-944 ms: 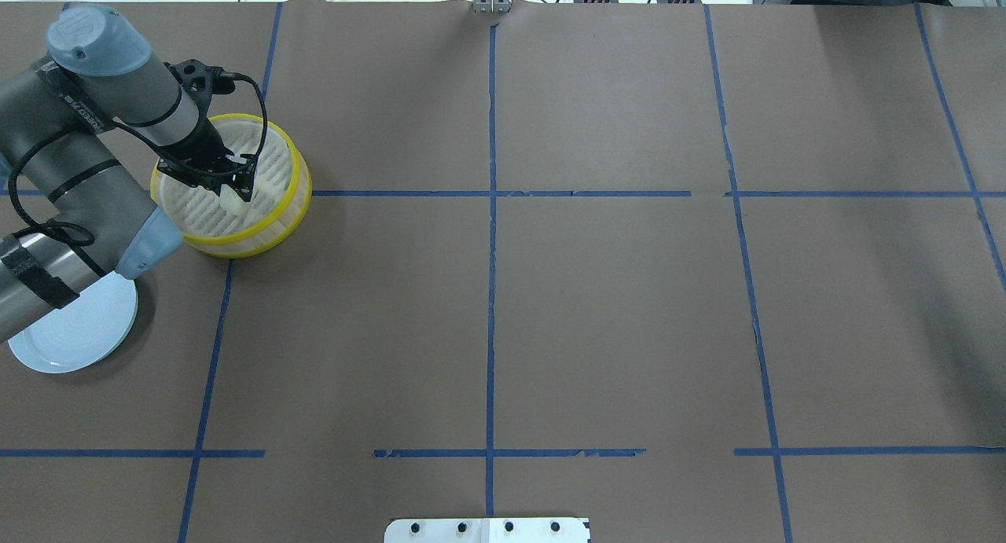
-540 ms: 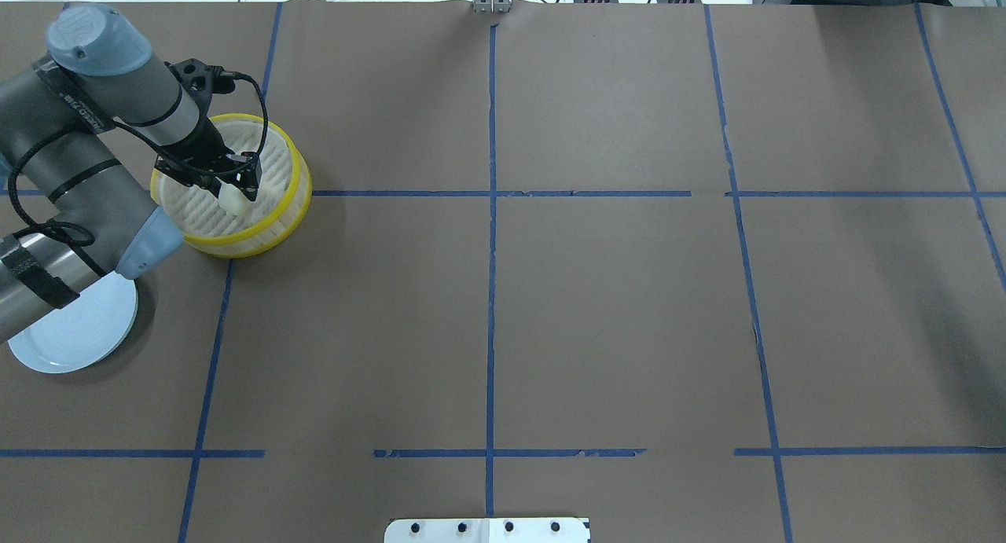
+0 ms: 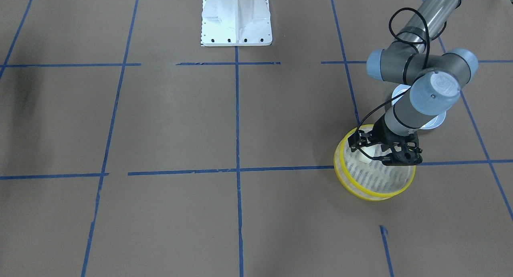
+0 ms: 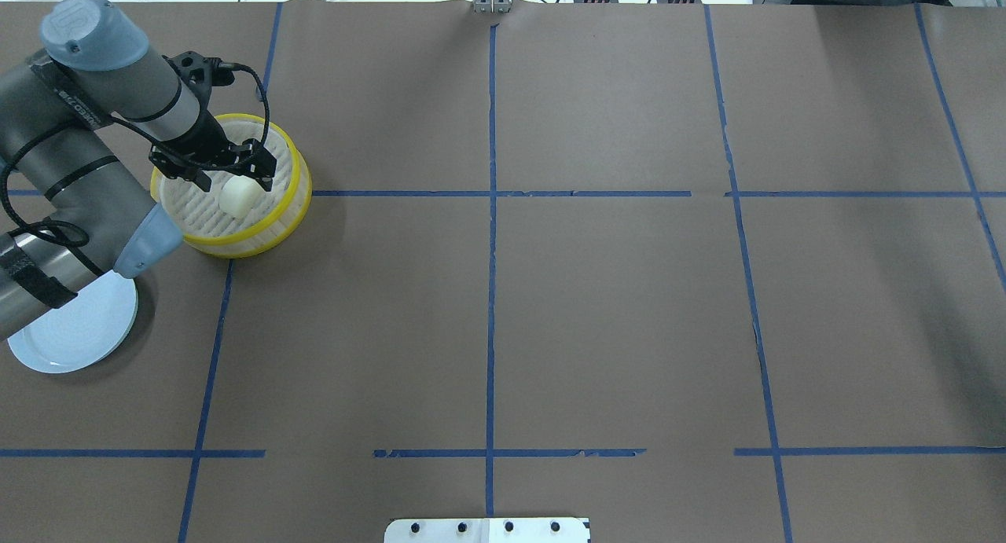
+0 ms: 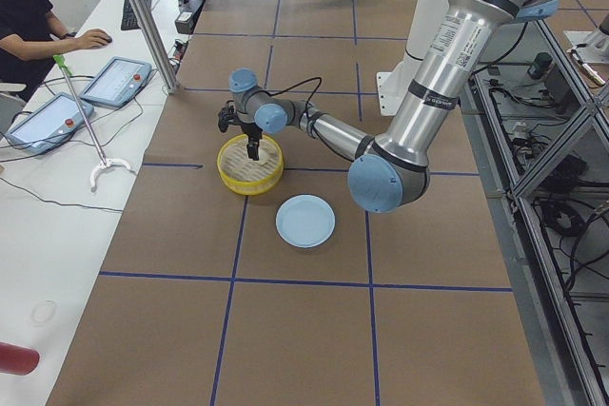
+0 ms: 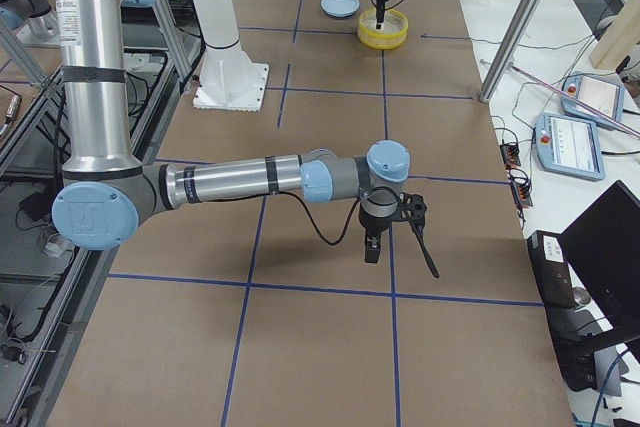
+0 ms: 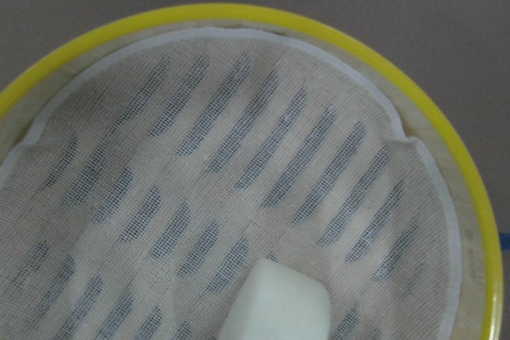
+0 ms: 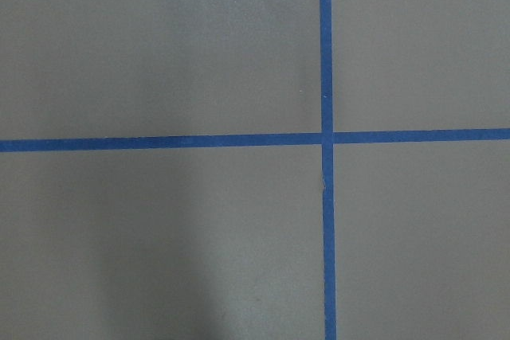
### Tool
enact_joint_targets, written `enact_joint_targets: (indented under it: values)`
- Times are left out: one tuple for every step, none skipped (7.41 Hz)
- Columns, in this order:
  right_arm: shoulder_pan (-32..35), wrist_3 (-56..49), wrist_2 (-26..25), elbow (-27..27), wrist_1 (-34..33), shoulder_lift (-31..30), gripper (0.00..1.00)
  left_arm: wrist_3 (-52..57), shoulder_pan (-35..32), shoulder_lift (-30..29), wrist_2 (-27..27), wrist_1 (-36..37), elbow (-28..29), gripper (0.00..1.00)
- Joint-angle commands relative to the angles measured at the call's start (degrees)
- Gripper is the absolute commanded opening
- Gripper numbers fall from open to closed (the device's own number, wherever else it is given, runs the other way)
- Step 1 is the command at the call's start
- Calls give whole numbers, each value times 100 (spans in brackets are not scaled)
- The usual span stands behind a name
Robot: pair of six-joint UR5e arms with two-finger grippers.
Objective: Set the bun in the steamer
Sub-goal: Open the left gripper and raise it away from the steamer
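- Bun (image 4: pixel 236 196) lies on steamer (image 4: pixel 303 193) floor, upper left of frame, directly under left gripper (image 4: pixel 233 180).
- Jaws apart, not touching bun; upward retreat looks clear.

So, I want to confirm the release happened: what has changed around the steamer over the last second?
The left gripper opened and let go of the bun, then drew back a little, with its fingers spread on either side of it. The bun now rests free on the floor of the steamer, about where it was being held. The steamer and the plate have not moved.
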Motion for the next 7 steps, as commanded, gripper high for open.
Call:
enact_joint_targets:
  values:
    - [0, 0, 0, 0, 0, 0, 100, 53, -541, 51, -4, 205, -804, 100]
    - [0, -9, 0, 0, 0, 0, 100, 175, -692, 190, -4, 650, -1331, 100]
    - [0, 0, 0, 0, 0, 0, 100, 1177, -1111, 244, -4, 985, -1641, 100]
    - [0, 0, 0, 0, 0, 0, 100, 2187, -1673, 427, -91, 1232, -1775, 100]
    - [0, 0, 0, 0, 0, 0, 100, 2911, -1948, 594, -136, 1287, -1732, 100]
    - [0, 0, 0, 0, 0, 0, 100, 3345, -2351, 857, -136, 1270, -1715, 100]
    - [0, 0, 0, 0, 0, 0, 100, 4054, -2494, 1242, -75, 1174, -1662, 100]
